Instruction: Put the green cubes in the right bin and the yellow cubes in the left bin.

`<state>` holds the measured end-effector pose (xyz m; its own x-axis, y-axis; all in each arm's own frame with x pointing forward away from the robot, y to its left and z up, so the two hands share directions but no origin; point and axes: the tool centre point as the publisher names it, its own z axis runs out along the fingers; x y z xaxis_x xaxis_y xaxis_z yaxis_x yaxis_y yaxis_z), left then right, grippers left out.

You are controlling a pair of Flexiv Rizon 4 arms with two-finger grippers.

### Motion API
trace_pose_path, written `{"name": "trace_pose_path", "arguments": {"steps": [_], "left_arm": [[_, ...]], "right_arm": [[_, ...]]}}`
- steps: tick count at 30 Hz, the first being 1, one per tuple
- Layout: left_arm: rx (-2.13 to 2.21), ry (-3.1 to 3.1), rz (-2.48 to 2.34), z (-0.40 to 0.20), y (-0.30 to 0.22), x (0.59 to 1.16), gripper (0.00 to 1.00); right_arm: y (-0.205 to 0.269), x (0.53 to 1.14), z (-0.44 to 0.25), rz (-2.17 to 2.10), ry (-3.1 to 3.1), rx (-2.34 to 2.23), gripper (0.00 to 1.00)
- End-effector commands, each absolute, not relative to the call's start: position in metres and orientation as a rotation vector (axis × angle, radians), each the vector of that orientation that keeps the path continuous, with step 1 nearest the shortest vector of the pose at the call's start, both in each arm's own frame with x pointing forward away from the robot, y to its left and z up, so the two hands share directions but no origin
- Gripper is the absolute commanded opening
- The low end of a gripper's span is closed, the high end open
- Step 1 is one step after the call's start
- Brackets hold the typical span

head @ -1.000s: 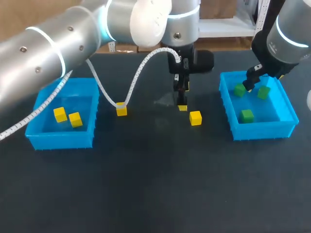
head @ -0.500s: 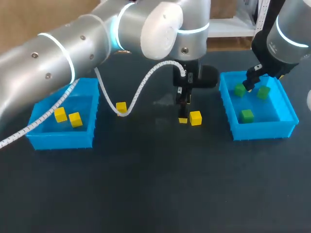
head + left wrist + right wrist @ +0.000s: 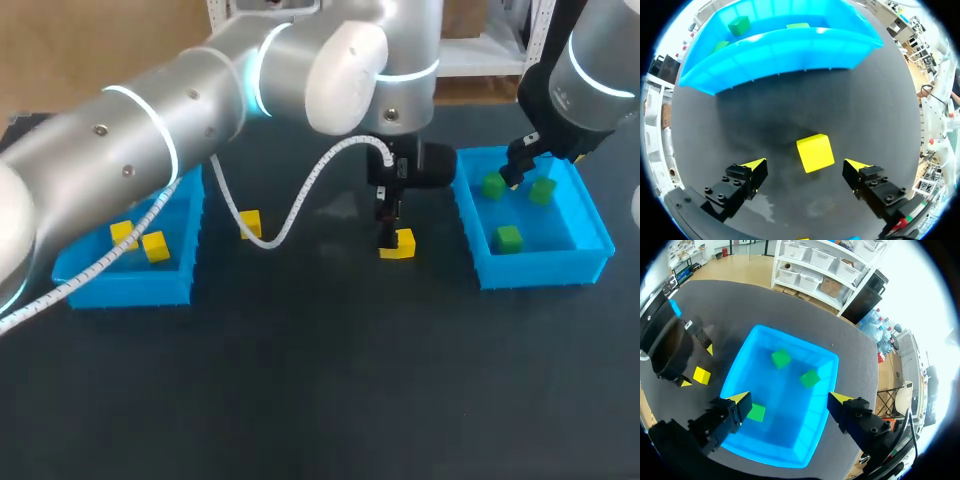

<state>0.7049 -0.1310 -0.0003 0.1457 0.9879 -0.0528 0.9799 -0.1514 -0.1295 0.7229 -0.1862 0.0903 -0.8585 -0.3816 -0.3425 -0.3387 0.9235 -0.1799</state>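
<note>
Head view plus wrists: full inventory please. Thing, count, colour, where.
table: 1, dark, under everything
left bin: 1, blue, table's left side
right bin: 1, blue, table's right side
green cubes: 3, green, all in right bin
yellow cubes: 4, yellow; two in left bin, one loose on table beside left bin, one on table mid-right
left gripper: jaws open, either side of mid-right yellow cube, not touching
right gripper: jaws open, empty, above right bin

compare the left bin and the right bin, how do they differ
The left bin shows two yellow cubes; the right bin holds three green cubes. The right gripper hangs open over the right bin; no gripper is above the left bin. Both are blue, open-topped and rectangular.
</note>
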Motion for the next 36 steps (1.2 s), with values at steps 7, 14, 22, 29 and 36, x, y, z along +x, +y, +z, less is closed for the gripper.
{"name": "trace_pose_path", "arguments": {"steps": [7, 14, 22, 29, 36], "left_arm": [[-2.316, -1.981, 0.218, -0.007, -0.144, 0.707, 1.00], [-2.319, -1.976, 0.218, -0.015, -0.145, 0.710, 1.00], [-2.295, -2.002, 0.236, -0.021, -0.135, 0.718, 0.00], [-2.277, -2.016, 0.234, -0.023, -0.129, 0.719, 0.00], [-2.272, -2.021, 0.241, -0.023, -0.131, 0.720, 0.00]], "right_arm": [[-0.186, 0.721, 0.090, -0.161, 2.702, -0.524, 1.00], [-0.186, 0.721, 0.090, -0.161, 2.702, -0.524, 1.00], [-0.186, 0.721, 0.090, -0.161, 2.702, -0.524, 1.00], [-0.186, 0.721, 0.090, -0.161, 2.702, -0.524, 1.00], [-0.186, 0.721, 0.090, -0.161, 2.702, -0.524, 1.00]]}}
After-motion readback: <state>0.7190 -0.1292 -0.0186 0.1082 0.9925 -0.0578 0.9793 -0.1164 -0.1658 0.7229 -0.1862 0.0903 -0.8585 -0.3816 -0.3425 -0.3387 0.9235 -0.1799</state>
